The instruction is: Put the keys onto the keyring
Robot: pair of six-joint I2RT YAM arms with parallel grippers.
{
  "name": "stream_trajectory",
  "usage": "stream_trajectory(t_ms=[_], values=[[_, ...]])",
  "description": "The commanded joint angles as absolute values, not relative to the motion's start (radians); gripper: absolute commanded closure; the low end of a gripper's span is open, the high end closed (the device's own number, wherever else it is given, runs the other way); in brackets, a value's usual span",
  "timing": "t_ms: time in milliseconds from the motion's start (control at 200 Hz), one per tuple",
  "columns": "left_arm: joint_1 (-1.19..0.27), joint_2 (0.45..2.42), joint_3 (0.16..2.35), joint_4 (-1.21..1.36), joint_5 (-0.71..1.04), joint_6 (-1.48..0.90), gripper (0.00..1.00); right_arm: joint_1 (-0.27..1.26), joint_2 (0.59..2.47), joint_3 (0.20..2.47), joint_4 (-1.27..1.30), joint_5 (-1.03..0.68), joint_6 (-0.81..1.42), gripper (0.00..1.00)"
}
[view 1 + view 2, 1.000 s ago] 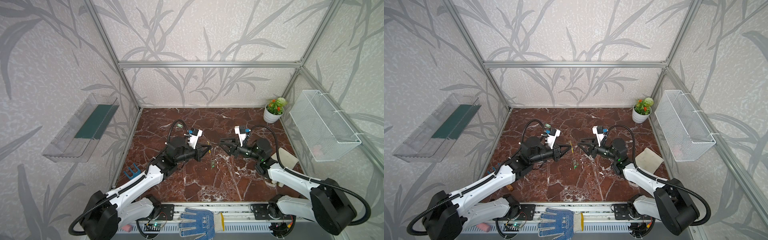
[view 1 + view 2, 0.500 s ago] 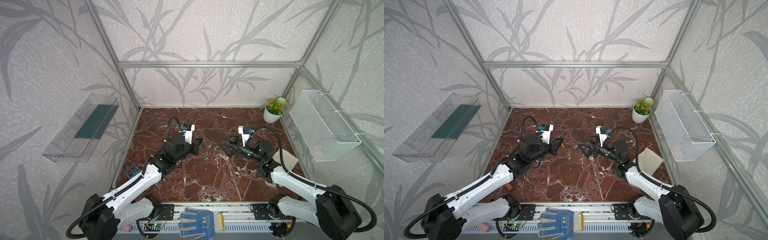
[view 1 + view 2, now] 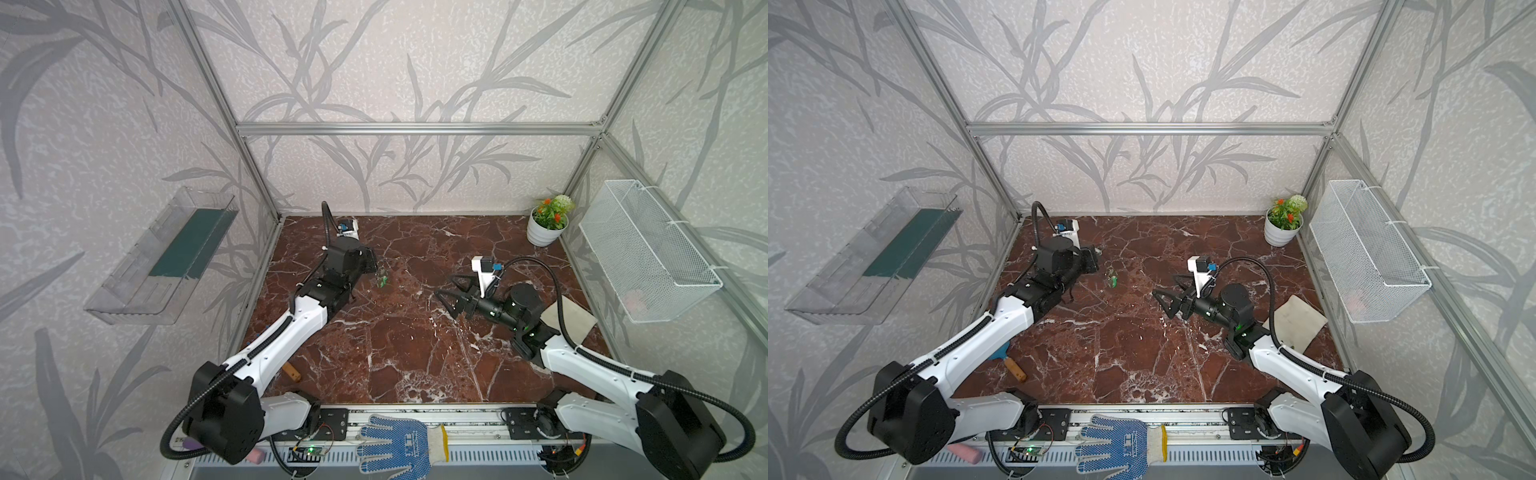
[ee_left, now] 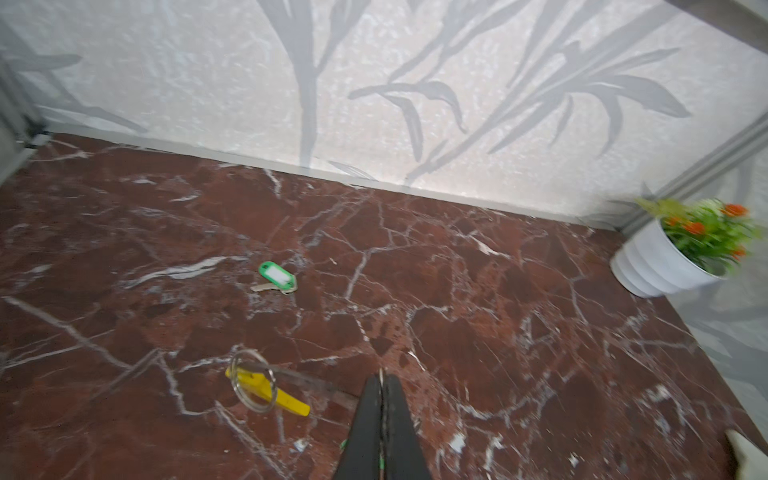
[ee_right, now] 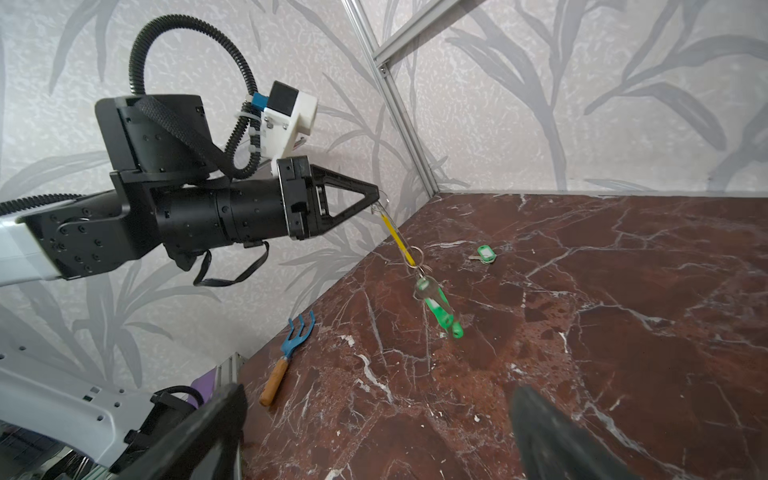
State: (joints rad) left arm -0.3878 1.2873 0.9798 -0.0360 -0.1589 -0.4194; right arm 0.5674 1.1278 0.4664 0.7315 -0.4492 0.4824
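My left tool (image 5: 376, 194) pinched keyring (image 5: 397, 239); right tool (image 3: 444, 285) gaped wide, empty; loose key (image 4: 276, 279) lay on desk (image 4: 540, 332) beyond, nearer left tool

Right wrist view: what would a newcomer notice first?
The left gripper is shut on the keyring, with green keys dangling from it. One more green key lies on the marble table beyond them. The right gripper stands open in the foreground.
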Motion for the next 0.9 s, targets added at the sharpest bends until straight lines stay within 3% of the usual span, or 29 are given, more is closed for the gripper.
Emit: stream_trajectory(t_ms=[0,310,895], values=[[-0.351,1.336,1.075,-0.036,-0.253,-0.380,1.00,0.587,1.120,0.477,0.678,-0.401,0.442,0.01],[-0.231,1.601,1.335,-0.058,-0.259,-0.351,1.00,0.676,1.189,0.535,0.583,-0.345,0.339,0.01],[-0.140,2.106,1.842,-0.108,-0.269,-0.270,1.00,0.702,1.302,0.575,0.569,-0.367,0.314,0.01]])
